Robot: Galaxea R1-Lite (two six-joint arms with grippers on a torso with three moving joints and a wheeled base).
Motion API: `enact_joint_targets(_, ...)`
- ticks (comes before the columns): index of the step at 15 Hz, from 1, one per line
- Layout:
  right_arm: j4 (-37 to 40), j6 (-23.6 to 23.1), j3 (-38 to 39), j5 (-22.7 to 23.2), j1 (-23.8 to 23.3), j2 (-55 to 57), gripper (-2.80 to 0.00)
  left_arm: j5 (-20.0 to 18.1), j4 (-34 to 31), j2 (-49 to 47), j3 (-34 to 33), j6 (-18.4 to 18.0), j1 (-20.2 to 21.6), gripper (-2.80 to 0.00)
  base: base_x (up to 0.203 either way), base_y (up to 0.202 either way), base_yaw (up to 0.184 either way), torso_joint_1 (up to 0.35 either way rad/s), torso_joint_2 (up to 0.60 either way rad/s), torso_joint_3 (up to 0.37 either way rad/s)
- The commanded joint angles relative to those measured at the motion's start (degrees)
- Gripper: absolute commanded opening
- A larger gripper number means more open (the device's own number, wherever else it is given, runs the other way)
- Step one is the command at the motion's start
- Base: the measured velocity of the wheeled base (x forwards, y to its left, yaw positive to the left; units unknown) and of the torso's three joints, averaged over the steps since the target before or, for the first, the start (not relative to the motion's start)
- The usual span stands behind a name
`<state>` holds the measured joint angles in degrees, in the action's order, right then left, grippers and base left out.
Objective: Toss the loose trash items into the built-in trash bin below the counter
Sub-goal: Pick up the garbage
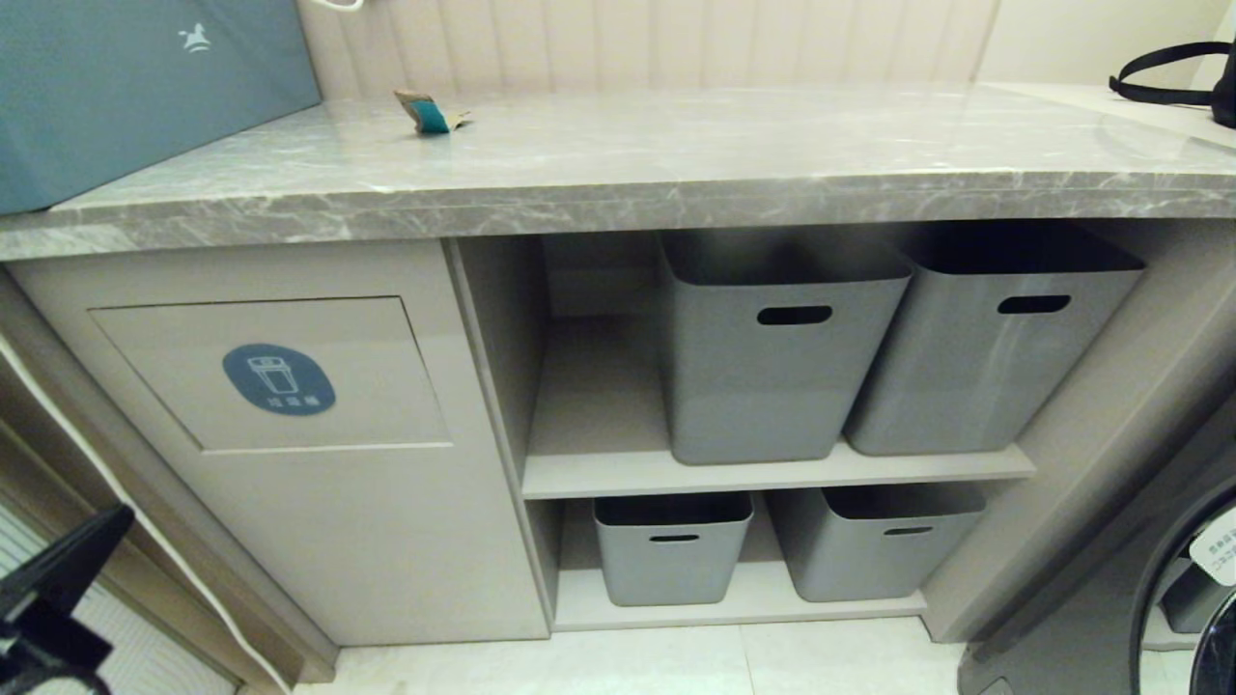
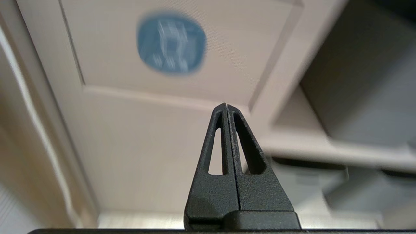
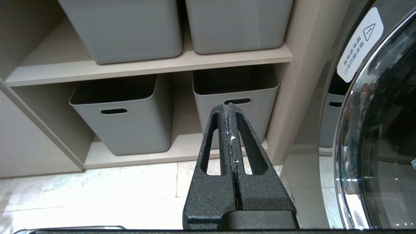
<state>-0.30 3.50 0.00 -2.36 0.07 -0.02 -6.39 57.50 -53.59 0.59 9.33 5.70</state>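
One loose trash item, a bent brown and teal cardboard scrap (image 1: pixel 430 112), lies on the grey veined counter (image 1: pixel 676 154) toward its back left. Below the counter sits the built-in trash bin (image 1: pixel 280 376), a beige cabinet front whose flap is closed and carries a blue oval sticker (image 2: pixel 171 43). My left gripper (image 2: pixel 226 105) is shut with nothing in it, low in front of the cabinet below the flap; its arm shows at the head view's bottom left corner (image 1: pixel 48 598). My right gripper (image 3: pixel 227 105) is shut and empty, hanging low before the bottom shelf.
A large teal-blue box (image 1: pixel 145 87) stands on the counter's left end. Several grey tubs with handle slots (image 1: pixel 782 347) fill the shelves to the right of the bin. A washing machine door (image 3: pixel 377 130) is at the far right. A black strap (image 1: pixel 1173 77) lies at the back right.
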Motion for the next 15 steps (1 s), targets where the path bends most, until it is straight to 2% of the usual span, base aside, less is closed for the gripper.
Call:
enact_joint_targets(1, 0.0, 0.0, 0.0, 0.0, 0.0, 0.0, -2.8, -0.1, -12.3, 15.1, -0.4, -0.8, -0.3, -2.8, 0.0, 0.0, 0.0, 0.0, 0.0, 0.0)
enact_joint_targets(3, 0.0, -0.1, 0.0, 0.0, 0.0, 0.0, -2.8, 1.1, -26.8, 29.3, -0.5, -3.0, -0.7, -2.8, 0.0, 0.0, 0.0, 0.0, 0.0, 0.0)
enact_joint_targets(5, 0.0, 0.0, 0.0, 0.0, 0.0, 0.0, -2.8, 4.8, -41.3, 39.7, -0.6, -5.3, -2.5, -2.8, 0.0, 0.0, 0.0, 0.0, 0.0, 0.0)
enact_joint_targets(7, 0.0, 0.1, 0.1, 0.0, 0.0, 0.0, -2.8, 4.6, -53.6, 48.6, -0.2, -8.2, -4.4, -2.8, 0.0, 0.0, 0.0, 0.0, 0.0, 0.0)
enact_joint_targets(8, 0.0, 0.0, 0.0, 0.0, 0.0, 0.0, -2.8, 4.2, -57.2, 51.7, 0.0, -9.4, -5.0, -2.8, 0.0, 0.0, 0.0, 0.0, 0.0, 0.0)
enact_joint_targets(9, 0.0, 0.0, 0.0, 0.0, 0.0, 0.0, -2.8, 4.4, -58.8, 53.4, 0.0, -10.2, -5.5, -2.8, 0.0, 0.0, 0.0, 0.0, 0.0, 0.0)
enact_joint_targets(15, 0.0, 0.0, 0.0, 0.0, 0.0, 0.0, -2.8, 5.5, -56.9, 53.6, -0.8, -9.7, -5.7, -2.8, 0.0, 0.0, 0.0, 0.0, 0.0, 0.0)
